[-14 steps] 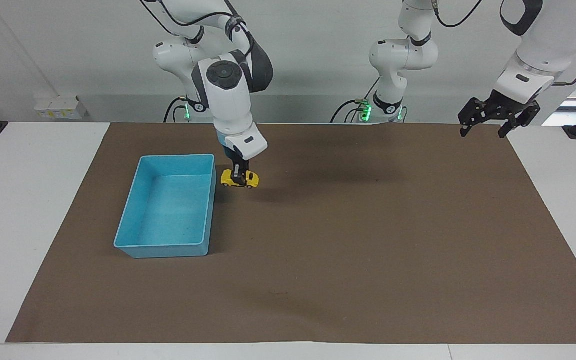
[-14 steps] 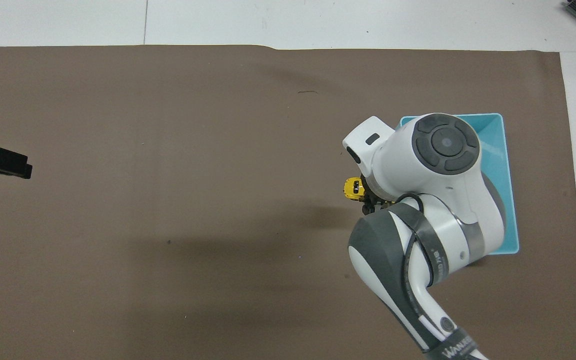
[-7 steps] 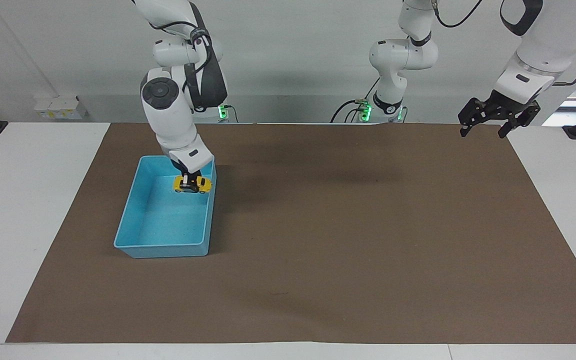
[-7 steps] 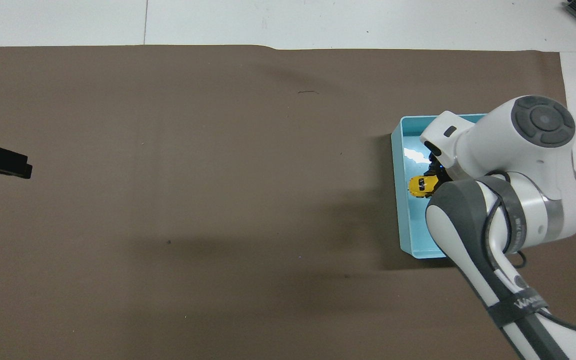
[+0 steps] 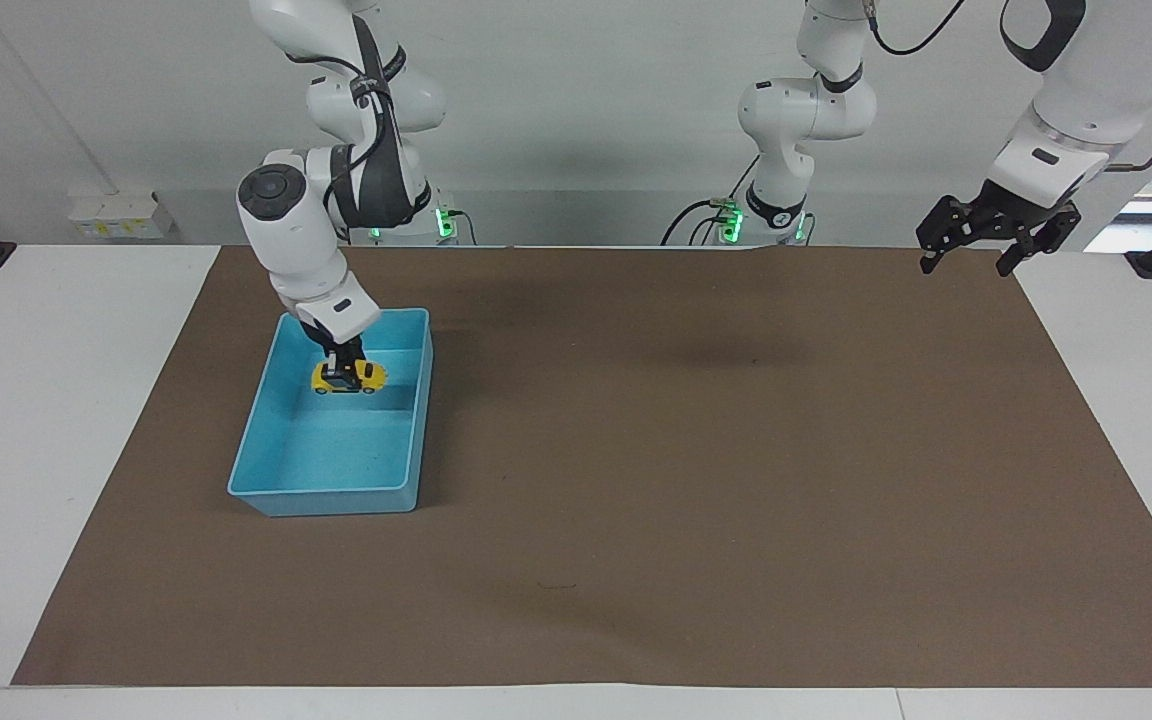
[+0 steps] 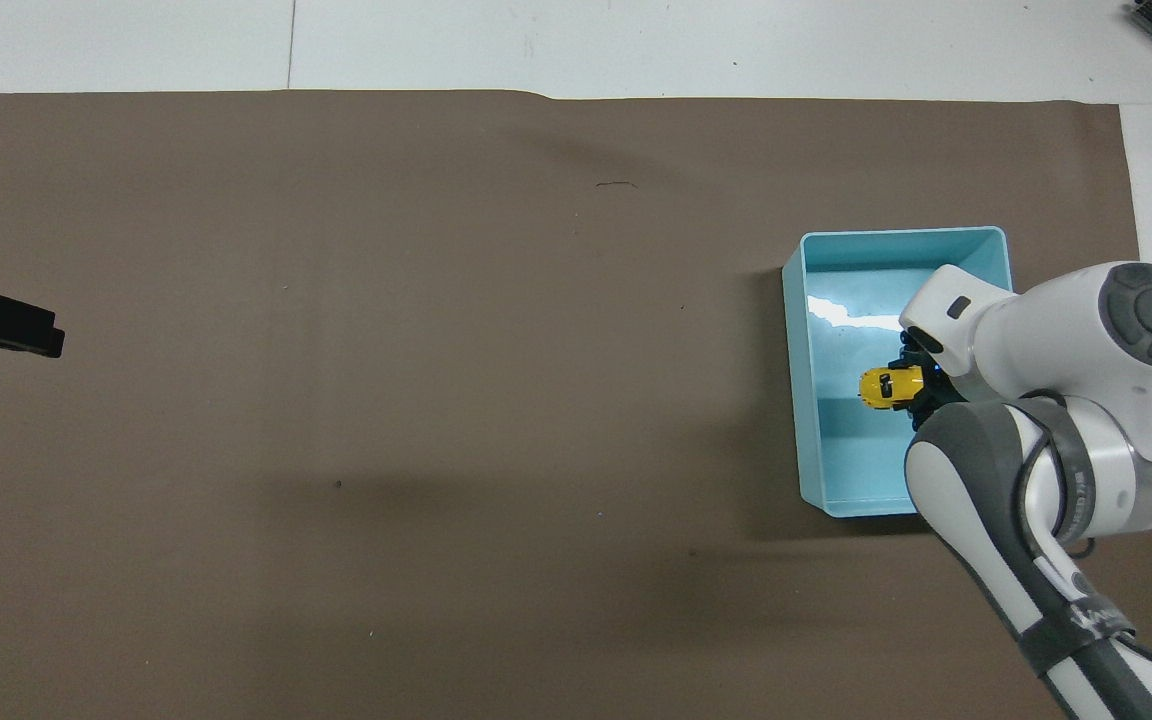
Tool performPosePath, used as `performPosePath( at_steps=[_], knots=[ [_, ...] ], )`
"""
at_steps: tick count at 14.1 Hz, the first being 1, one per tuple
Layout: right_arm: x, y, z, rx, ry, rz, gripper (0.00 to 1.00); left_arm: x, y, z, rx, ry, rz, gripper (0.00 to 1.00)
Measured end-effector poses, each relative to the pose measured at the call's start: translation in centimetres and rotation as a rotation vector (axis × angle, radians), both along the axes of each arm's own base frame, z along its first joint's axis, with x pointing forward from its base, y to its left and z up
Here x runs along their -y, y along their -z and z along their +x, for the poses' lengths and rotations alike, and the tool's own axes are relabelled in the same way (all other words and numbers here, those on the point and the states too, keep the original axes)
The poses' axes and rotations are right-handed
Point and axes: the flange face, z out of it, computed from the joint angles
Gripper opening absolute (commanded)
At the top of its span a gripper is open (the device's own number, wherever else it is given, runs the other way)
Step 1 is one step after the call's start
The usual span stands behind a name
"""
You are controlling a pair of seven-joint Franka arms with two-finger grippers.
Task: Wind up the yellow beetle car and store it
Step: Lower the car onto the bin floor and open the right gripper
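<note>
Within the last second our right gripper (image 5: pixel 341 362) carried the tiny bright yellow beetle-shaped toy car (image 5: pixel 348 377) from above the brown mat (image 5: pixel 696 450) on the desk, just beside the light blue rectangular plastic bin (image 5: pixel 423 400), to a place inside the bin's walls, and its jaws were clenched on the car's body. We judged that storing was almost complete and only lowering and releasing remained. Our left gripper (image 5: pixel 998 232) waited with jaws spread over the mat's left side at the left arm's end.
</note>
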Motion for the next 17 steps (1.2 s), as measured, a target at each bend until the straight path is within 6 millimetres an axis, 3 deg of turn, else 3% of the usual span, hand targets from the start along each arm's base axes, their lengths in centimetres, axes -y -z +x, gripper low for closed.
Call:
performPosePath(
  at_steps=[3,7,8,10,14,17],
  knots=[
    [1.8,2.6,-0.9,0.011,-0.007,0.001,0.02,0.0,0.0,0.0,0.000,0.000,0.000,1.00],
    [1.6,5.9,-0.7,0.012,-0.018,0.003,0.07,0.0,0.0,0.0,0.000,0.000,0.000,1.00],
    [1.5,6.6,-0.6,0.012,-0.020,0.004,0.18,0.0,0.0,0.0,0.000,0.000,0.000,1.00],
    [1.4,7.7,-0.4,0.008,-0.022,0.005,1.00,0.0,0.0,0.0,0.000,0.000,0.000,1.00],
    [0.4,7.3,0.1,0.015,-0.037,0.007,1.00,0.0,0.0,0.0,0.000,0.000,0.000,1.00],
    [-2.6,2.8,1.7,-0.014,-0.031,0.003,1.00,0.0,0.0,0.0,0.000,0.000,0.000,1.00]
  ],
)
